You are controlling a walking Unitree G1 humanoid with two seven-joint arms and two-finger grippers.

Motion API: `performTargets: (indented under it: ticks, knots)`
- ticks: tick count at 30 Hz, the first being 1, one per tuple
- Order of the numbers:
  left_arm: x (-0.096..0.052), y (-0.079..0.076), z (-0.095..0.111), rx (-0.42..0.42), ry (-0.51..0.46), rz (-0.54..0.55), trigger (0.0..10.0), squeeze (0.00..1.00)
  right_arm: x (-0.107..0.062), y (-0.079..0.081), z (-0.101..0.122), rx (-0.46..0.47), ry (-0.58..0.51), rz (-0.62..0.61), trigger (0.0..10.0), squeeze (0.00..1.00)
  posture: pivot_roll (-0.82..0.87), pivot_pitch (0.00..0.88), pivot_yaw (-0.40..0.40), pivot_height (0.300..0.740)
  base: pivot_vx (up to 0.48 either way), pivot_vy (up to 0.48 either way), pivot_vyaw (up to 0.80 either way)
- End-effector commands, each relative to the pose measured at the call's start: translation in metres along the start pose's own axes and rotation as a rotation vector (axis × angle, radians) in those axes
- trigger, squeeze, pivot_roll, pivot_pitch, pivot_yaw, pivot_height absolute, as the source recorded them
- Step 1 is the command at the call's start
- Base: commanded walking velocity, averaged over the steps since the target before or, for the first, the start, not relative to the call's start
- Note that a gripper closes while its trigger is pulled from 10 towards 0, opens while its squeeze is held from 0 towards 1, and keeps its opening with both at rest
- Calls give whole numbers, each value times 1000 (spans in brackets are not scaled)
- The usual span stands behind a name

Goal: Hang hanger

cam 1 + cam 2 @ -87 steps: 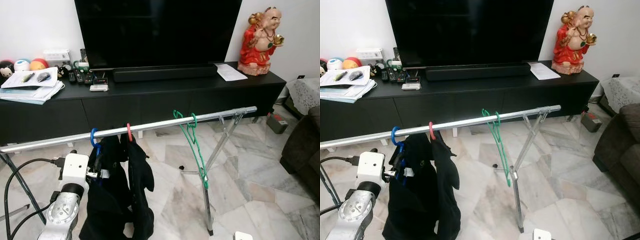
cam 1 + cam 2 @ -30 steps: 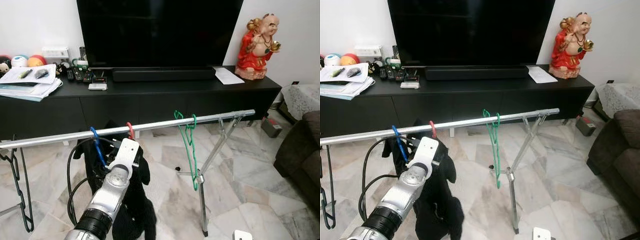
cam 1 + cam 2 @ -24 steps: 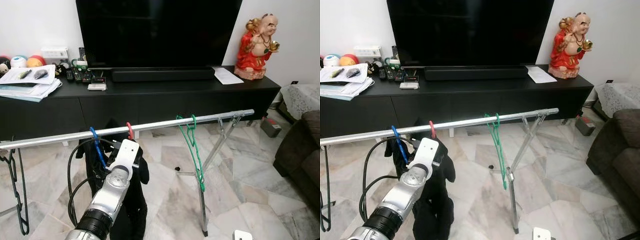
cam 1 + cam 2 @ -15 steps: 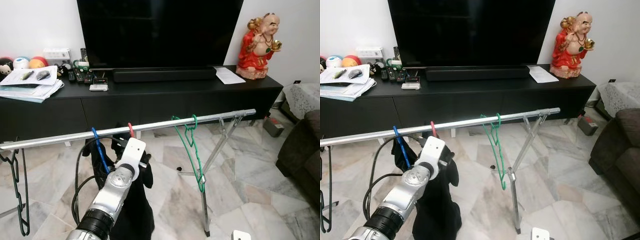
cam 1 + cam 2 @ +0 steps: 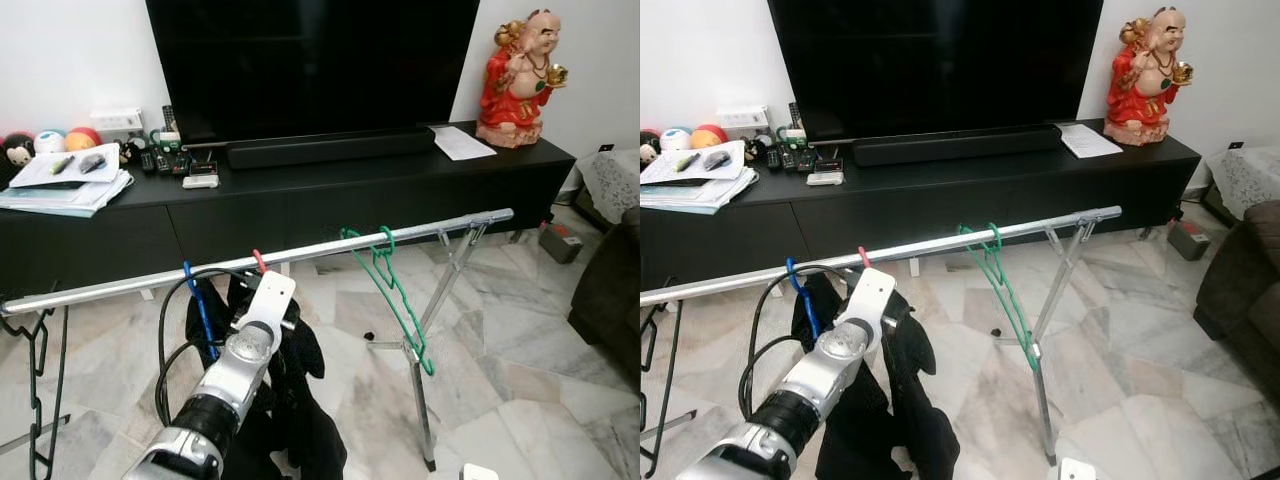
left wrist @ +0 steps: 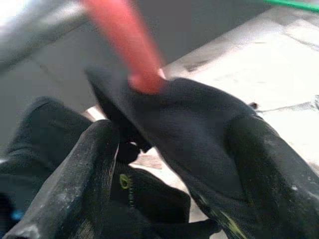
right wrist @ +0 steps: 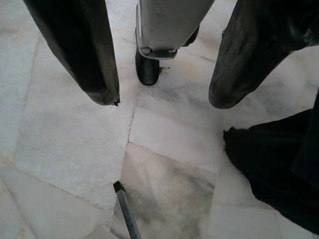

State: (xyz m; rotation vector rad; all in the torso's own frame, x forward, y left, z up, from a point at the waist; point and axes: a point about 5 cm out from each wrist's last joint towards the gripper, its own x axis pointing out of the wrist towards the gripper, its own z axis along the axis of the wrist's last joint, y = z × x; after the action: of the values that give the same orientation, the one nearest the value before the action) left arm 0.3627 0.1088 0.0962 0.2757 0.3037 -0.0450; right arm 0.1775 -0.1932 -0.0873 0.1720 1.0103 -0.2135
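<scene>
Now left gripper point(image 6: 164, 144) lowered, clamped on black garment point(image 5: 300, 350) under red hanger point(image 5: 258, 261), right gripper point(image 7: 159, 94) spread, empty.

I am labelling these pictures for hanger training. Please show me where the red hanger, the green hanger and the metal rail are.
red hanger point(image 6: 130, 47), left wrist view, on its red hook above the black garment.
green hanger point(image 5: 400, 300), left eye view, on its long sloping arm.
metal rail point(image 5: 310, 248), left eye view, on the bare bar between the two hangers.

right gripper point(image 7: 162, 97) fingers apart | marble floor point(image 7: 65, 149) | black cloth point(image 7: 271, 169)
</scene>
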Motion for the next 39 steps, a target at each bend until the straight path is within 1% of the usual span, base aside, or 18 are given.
performTargets:
  ticks: [1, 3, 10, 14, 18, 19, 20, 21, 23, 25, 27, 30, 32, 33, 35, 38, 39]
  knots:
    - [3, 7, 1, -21, 14, 78, 10000, 0, 0, 1, -2, 25, -2, -7, 10000, 0, -68, 0, 47, 740, 0, 0, 0]
    - [4, 11, 0, -37, 23, 107, 10000, 0, 0, 1, -2, 28, -1, -8, 10000, 0, -63, 0, 48, 740, 0, 0, 0]
    - [4, 18, -6, -77, 47, 141, 10000, 0, 0, 2, -2, 24, -1, -7, 10000, 0, -56, 0, 49, 740, 0, 0, 0]
    - [5, 18, -6, -100, 57, 137, 10000, 0, 0, 2, -1, 17, -1, -5, 10000, 0, -54, 0, 48, 740, 0, 0, 0]
    - [6, 8, 1, -169, 23, 54, 10000, 0, 0, 2, -1, 17, 0, -6, 10000, 0, -53, 0, 48, 740, 0, 0, 0]
    - [5, 0, 4, -165, 8, -5, 10000, 0, 0, 2, -1, 16, 1, -6, 10000, 0, -52, 0, 48, 740, 0, 0, 0]
    - [5, -3, 5, -160, 3, -34, 10000, 0, 0, 2, -1, 15, 1, -5, 10000, 0, -51, 0, 49, 740, 0, 0, 0]
    - [5, -3, 5, -160, 3, -34, 10000, 0, 0, 2, -1, 15, 1, -5, 10000, 0, -51, 0, 49, 740, 0, 0, 0]
    - [5, -12, 4, -171, 15, -75, 10000, 0, 0, 2, -1, 17, 1, -5, 10000, 0, -61, 0, 54, 740, 0, 0, 0]
    - [5, -17, 3, -185, 28, -92, 10000, 0, 0, 3, -2, 22, 0, -5, 10000, 0, -67, 0, 56, 740, 0, 0, 0]
    - [5, -18, 1, -169, 39, -81, 10000, 0, 0, 3, -2, 23, -1, -6, 10000, 0, -70, 0, 57, 740, 0, 0, 0]
    - [6, -15, -3, -149, 71, -16, 10000, 0, 0, 3, -2, 26, 0, -9, 10000, 0, -77, 0, 59, 740, 0, 0, 0]
    - [7, -12, -4, -172, 76, 28, 10000, 0, 0, 3, -3, 28, 1, -10, 10000, 0, -79, 0, 62, 740, 0, 0, 0]
    - [7, -12, -4, -176, 76, 31, 9608, 0, 0, 2, -3, 28, 2, -11, 10000, 0, -80, 0, 59, 740, 0, 0, 0]
    - [7, -14, -5, -203, 70, 30, 0, 0, 0, 2, -3, 27, 3, -12, 10000, 0, -86, 0, 59, 740, 0, 0, 0]
    - [6, -22, -3, -251, 58, -6, 0, 0, 0, 1, -4, 29, 5, -15, 10000, 0, -93, 0, 60, 740, 0, 0, 0]
    - [6, -22, -3, -251, 58, -6, 0, 0, 0, 1, -4, 29, 5, -15, 10000, 0, -93, 0, 60, 740, 0, 0, 0]
